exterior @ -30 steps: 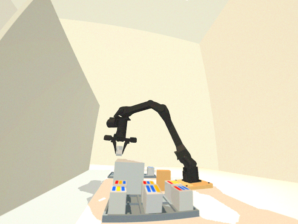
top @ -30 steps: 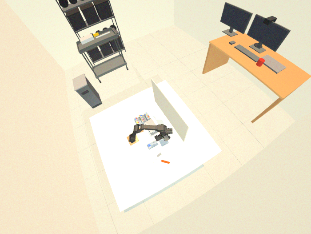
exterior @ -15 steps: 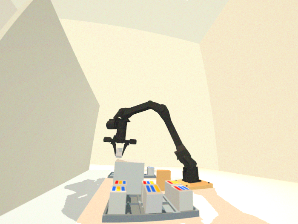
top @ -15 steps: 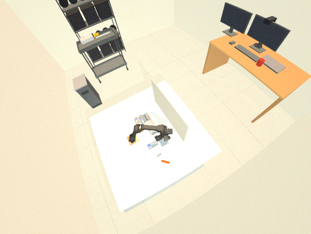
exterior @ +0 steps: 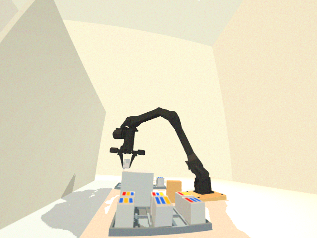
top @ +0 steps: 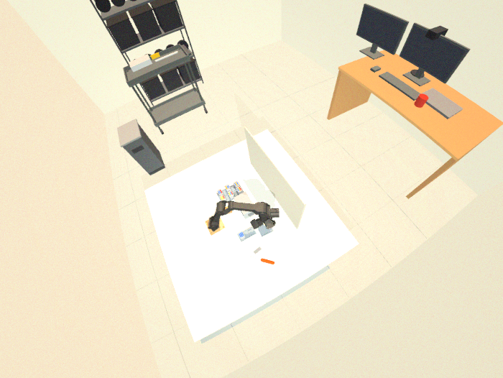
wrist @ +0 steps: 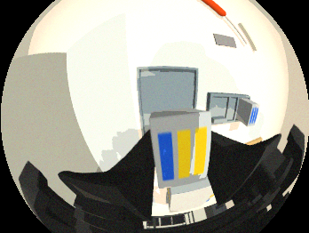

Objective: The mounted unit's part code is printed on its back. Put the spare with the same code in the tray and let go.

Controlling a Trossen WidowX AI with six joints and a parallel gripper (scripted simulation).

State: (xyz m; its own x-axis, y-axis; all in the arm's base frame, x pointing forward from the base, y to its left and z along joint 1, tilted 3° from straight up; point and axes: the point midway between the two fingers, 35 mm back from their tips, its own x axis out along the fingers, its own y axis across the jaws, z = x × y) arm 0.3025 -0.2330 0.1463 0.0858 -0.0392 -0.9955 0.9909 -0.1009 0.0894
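My gripper (exterior: 126,166) (wrist: 181,135) is shut on a light grey block (exterior: 126,162) (wrist: 170,129), held raised. Its face shows blue, yellow and yellow stripes in the wrist view. The blue-grey tray (top: 265,231) (wrist: 168,89) looks empty; the held block hides its near part in the wrist view. A rack (exterior: 160,231) holds several striped spares, including a blue-yellow-blue block (exterior: 125,213). A smaller rack (wrist: 217,120) holds a block (exterior: 160,182) (wrist: 248,110) with three blue stripes. A big grey box (exterior: 136,189) stands between the spares and my gripper in the exterior view. I cannot tell which unit is mounted.
A tall pale panel (top: 270,174) (exterior: 51,102) (wrist: 40,102) stands along one side. An orange-brown block (exterior: 174,191) stands near the arm's base. An orange stick (top: 267,261) (wrist: 216,7) and a small grey plate (top: 257,249) (wrist: 225,40) lie beyond the tray.
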